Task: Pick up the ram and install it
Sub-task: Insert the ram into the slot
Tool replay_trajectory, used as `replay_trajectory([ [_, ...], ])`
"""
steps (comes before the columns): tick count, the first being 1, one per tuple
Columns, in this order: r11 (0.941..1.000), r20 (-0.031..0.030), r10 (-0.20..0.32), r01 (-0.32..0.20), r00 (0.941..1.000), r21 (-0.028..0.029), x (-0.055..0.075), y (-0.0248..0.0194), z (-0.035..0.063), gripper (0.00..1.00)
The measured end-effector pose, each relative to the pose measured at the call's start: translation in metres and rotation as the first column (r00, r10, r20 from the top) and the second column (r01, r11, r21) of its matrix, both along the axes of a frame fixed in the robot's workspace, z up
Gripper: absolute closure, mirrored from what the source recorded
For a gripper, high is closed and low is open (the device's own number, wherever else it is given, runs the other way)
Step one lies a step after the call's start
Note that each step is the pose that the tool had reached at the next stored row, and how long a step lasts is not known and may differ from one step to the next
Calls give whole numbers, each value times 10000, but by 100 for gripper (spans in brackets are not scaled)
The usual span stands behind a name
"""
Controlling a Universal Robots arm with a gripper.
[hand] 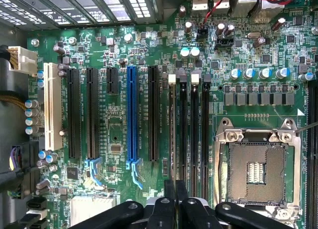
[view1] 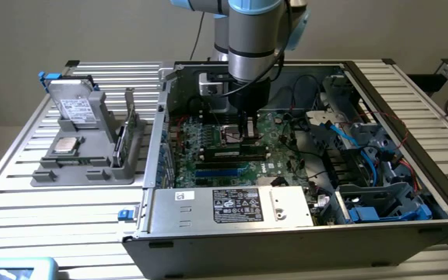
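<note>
The ram [view1: 232,153], a dark stick with a pale label, stands along a memory slot on the green motherboard [view1: 208,140] inside the open computer case. My gripper [view1: 245,135] hangs just above it, near the stick's middle. In the wrist view the gripper [hand: 175,194] has its black fingers [hand: 169,201] pressed together with nothing visible between them. They line up over the narrow slot where the ram's thin edge [hand: 172,129] runs. I cannot tell whether the fingertips touch the stick.
A bare CPU socket [hand: 258,169] lies beside the memory slots, and blue and black expansion slots [hand: 131,114] lie on the other side. Cables and a drive cage [view1: 372,204] fill the case at the exterior view's right. A grey parts holder [view1: 91,146] stands outside at the left.
</note>
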State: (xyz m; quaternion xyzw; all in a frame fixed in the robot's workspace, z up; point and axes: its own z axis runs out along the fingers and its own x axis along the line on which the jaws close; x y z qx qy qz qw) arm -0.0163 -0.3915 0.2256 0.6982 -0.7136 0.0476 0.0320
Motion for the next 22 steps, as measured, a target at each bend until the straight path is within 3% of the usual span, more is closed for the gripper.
replay_trajectory([
  [22,10000,35,0,0,10000,1,-9,0,-15,86],
])
